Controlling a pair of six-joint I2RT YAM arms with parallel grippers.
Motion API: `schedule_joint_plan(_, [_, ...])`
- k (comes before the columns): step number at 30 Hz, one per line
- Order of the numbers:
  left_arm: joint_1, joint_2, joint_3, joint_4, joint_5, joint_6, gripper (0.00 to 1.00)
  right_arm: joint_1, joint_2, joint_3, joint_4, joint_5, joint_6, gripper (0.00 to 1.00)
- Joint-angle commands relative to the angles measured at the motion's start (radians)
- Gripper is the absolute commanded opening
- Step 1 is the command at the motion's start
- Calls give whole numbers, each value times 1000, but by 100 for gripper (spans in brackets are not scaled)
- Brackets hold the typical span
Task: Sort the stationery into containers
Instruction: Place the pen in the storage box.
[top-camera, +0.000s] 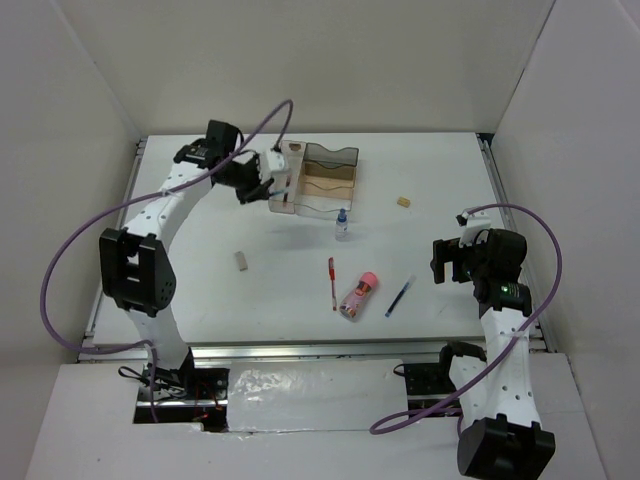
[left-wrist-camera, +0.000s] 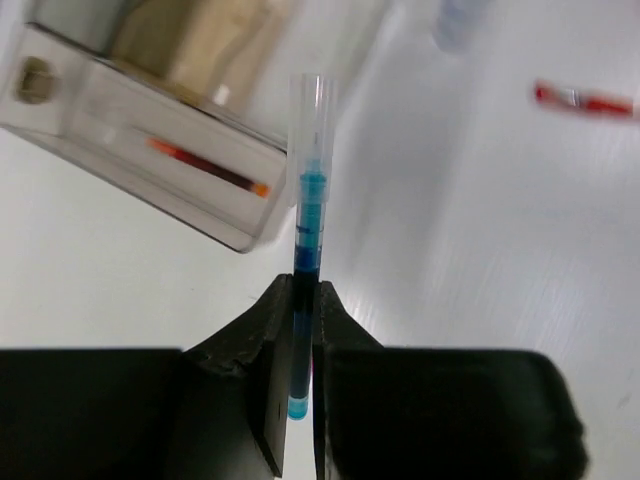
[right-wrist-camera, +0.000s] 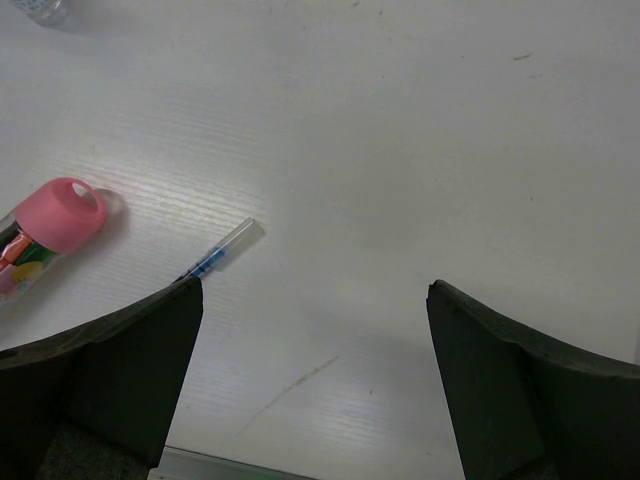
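My left gripper is shut on a blue pen with a clear cap, held just off the near left corner of the smoky organizer tray. In the left wrist view its jaws pinch the pen's lower half, and the tray's narrow compartment holds a red pen. On the table lie another red pen, a pink tube, a second blue pen, a small bottle and two beige blocks. My right gripper is open and empty, right of the blue pen and pink tube.
White walls close in the table on the left, back and right. A purple cable loops from each arm. The bottle stands just in front of the tray. The table's near edge shows under my right gripper.
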Motion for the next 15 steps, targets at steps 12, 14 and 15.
schedule_joint_plan(12, [-91, 168, 177, 562, -466, -1244, 0, -10, -3, 0, 9, 4, 13, 98])
schedule_joint_plan(14, [-103, 209, 217, 560, -496, -1270, 0, -10, 2, -3, 9, 4, 13, 98])
schedule_joint_plan(15, [-111, 251, 256, 554, -527, -1275, 0, -12, 5, -1, 11, 9, 15, 98])
